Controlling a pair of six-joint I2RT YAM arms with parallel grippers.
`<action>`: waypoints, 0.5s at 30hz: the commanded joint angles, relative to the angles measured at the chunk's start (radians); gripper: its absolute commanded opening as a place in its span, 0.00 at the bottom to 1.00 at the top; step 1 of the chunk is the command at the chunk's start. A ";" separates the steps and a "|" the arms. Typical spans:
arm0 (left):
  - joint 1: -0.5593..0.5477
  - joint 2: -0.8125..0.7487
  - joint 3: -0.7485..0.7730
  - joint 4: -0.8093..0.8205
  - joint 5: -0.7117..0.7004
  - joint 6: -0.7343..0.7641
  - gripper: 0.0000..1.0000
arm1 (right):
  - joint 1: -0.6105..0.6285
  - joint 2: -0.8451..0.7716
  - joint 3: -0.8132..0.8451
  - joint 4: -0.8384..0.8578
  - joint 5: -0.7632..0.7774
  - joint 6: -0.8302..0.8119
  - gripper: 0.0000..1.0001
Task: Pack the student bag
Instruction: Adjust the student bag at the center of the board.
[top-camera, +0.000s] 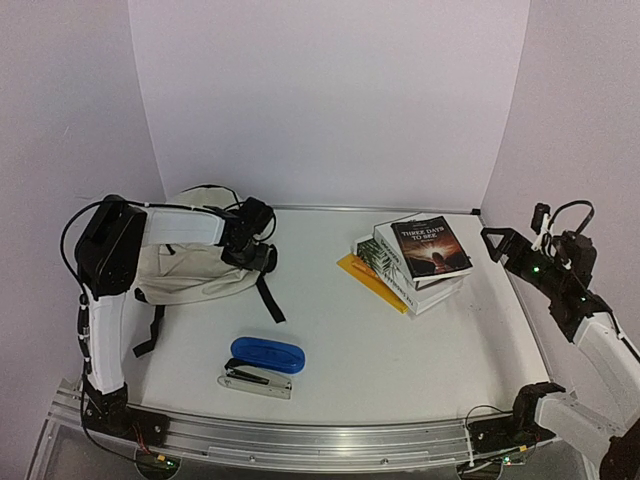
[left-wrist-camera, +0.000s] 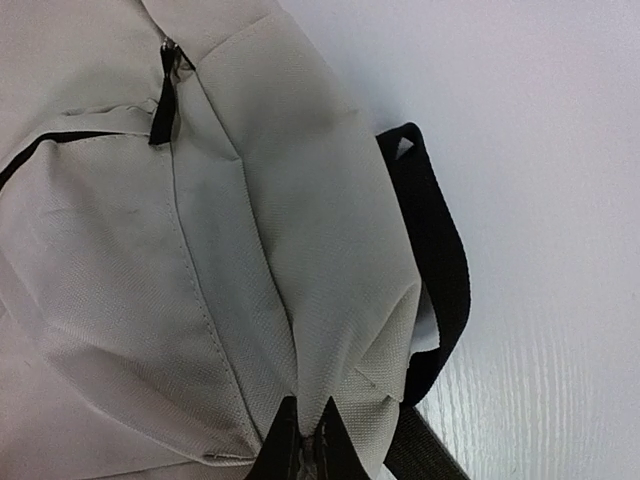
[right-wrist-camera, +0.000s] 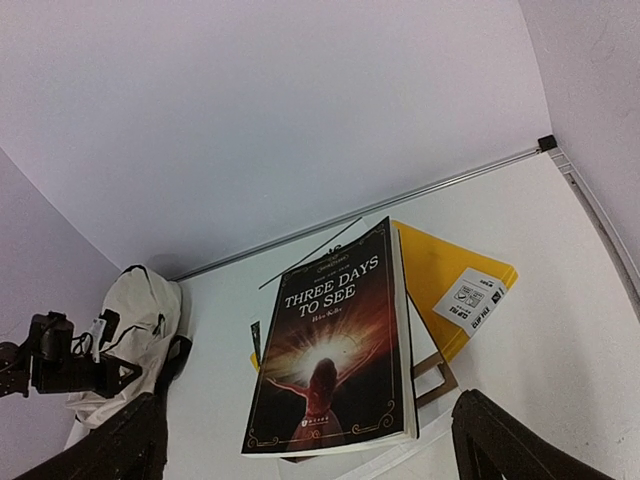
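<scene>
The cream student bag (top-camera: 185, 262) lies at the left rear of the table, its black straps (top-camera: 268, 297) trailing toward the front. My left gripper (top-camera: 262, 257) is at the bag's right end. In the left wrist view it (left-wrist-camera: 312, 445) is shut, pinching a fold of the bag's cream fabric (left-wrist-camera: 250, 250) between its fingertips (left-wrist-camera: 280, 445). My right gripper (top-camera: 497, 243) is open and empty, in the air just right of a book stack (top-camera: 415, 255). In the right wrist view its fingers (right-wrist-camera: 505, 440) stand wide apart below the top book, "Three Days to See" (right-wrist-camera: 335, 345).
A yellow folder (right-wrist-camera: 450, 280) lies under the books. A blue pencil case (top-camera: 268, 352) and a black and silver stapler (top-camera: 257, 380) lie near the front. White walls close the table at the back and sides. The bag also shows in the right wrist view (right-wrist-camera: 130, 330).
</scene>
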 joint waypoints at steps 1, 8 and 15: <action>-0.045 -0.118 -0.117 0.115 0.157 0.162 0.00 | 0.004 -0.014 0.040 -0.019 -0.015 -0.023 0.98; -0.160 -0.248 -0.253 0.233 0.298 0.421 0.00 | 0.004 -0.016 0.056 -0.031 -0.025 -0.011 0.98; -0.217 -0.310 -0.323 0.197 0.222 0.452 0.04 | 0.004 -0.030 0.087 -0.083 -0.014 -0.022 0.98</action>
